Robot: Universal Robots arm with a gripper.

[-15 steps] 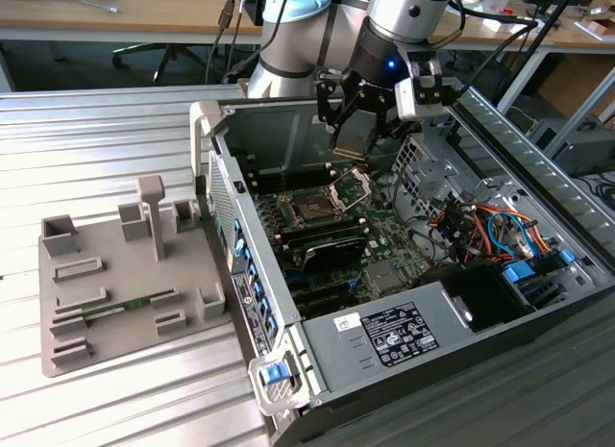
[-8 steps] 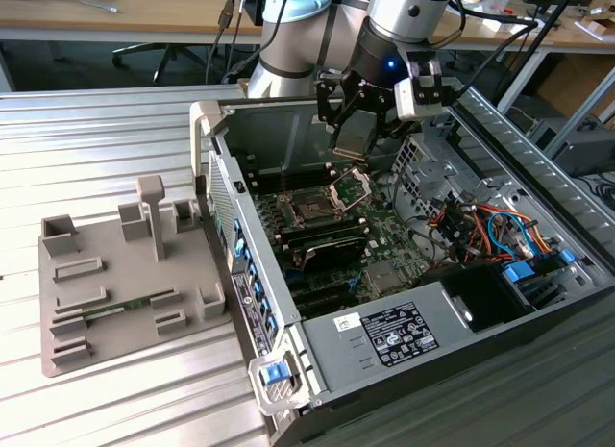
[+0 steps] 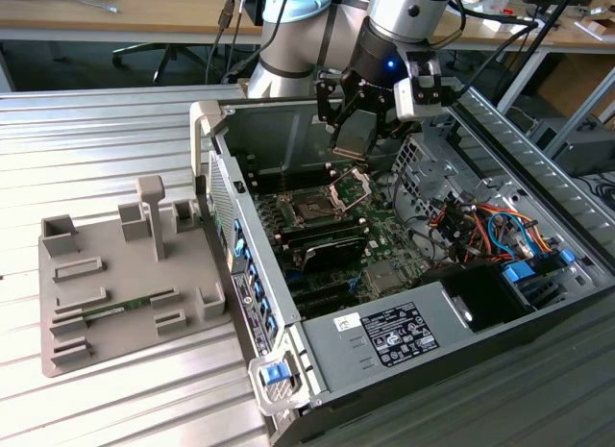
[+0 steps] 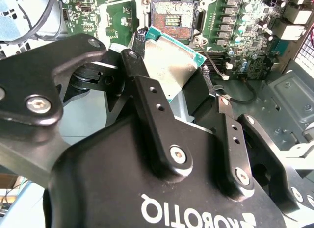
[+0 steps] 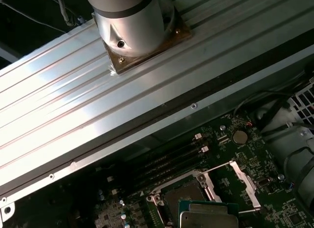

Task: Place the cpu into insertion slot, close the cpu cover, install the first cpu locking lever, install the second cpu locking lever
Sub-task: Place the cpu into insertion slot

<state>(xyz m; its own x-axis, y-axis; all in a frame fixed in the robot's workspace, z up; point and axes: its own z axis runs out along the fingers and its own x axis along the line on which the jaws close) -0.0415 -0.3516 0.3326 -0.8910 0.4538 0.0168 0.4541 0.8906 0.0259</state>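
- The robot arm's hand point(image 4: 171, 75) is closed on the cpu point(image 4: 169, 54). Its two black fingers point(image 4: 147, 103) clamp opposite edges of the chip, with the silvery-grey top facing the second wrist view.
- In the exterior view we see the hand hanging inside an open computer case point(image 3: 274, 130), holding the chip in the air above the green motherboard point(image 3: 384, 240).
- The insertion slot point(image 4: 174, 14) lies bare on the board, its dark square of contacts exposed. The cpu is near it but apart from it.
- The cpu cover point(image 5: 244, 184), a thin metal frame, stands swung open along one side of the slot.
- The case rests on a ribbed metal surface point(image 3: 96, 130). A grey fixture tray point(image 3: 125, 341) sits just beside it, on the exterior view's left.
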